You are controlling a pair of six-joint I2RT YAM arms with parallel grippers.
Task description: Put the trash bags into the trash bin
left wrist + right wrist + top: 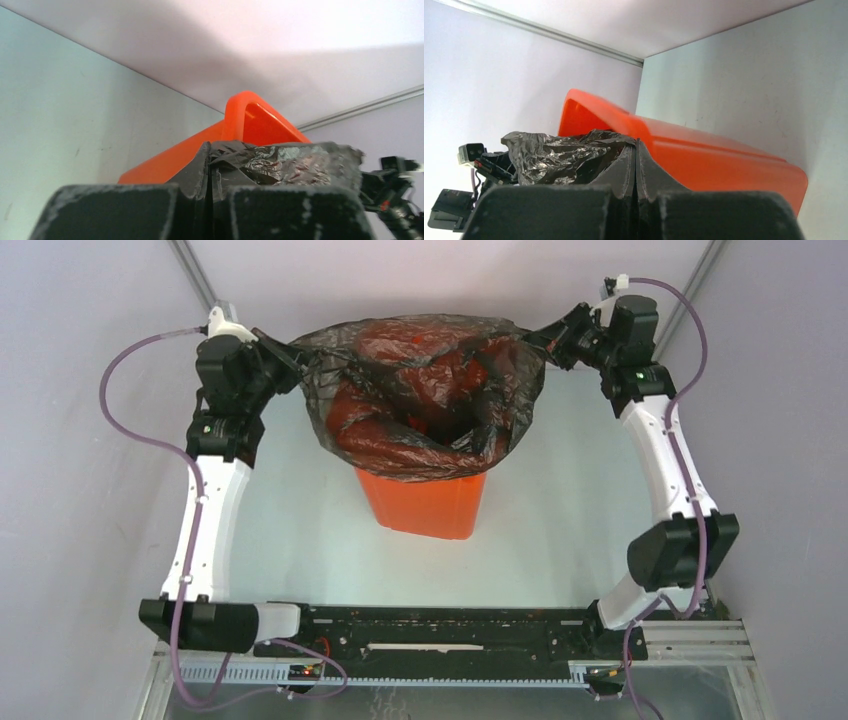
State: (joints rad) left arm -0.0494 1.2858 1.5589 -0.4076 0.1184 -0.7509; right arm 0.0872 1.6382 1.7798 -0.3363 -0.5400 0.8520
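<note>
- The trash bag (425, 390) is spread over the mouth of the trash bin (425, 508); its middle sags inside and its edge is held up above the rim.
- The trash bin stands upright on the table (290, 530), between the two arms.
- The left gripper (292, 357) has its fingers pressed together on the bag's left edge, holding the film taut.
- The right gripper (538, 340) has its fingers clamped on the bag's right edge.

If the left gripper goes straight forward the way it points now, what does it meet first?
The left gripper meets the black bag it pinches, bunched right ahead; behind that, probably the rim of the orange bin.
</note>
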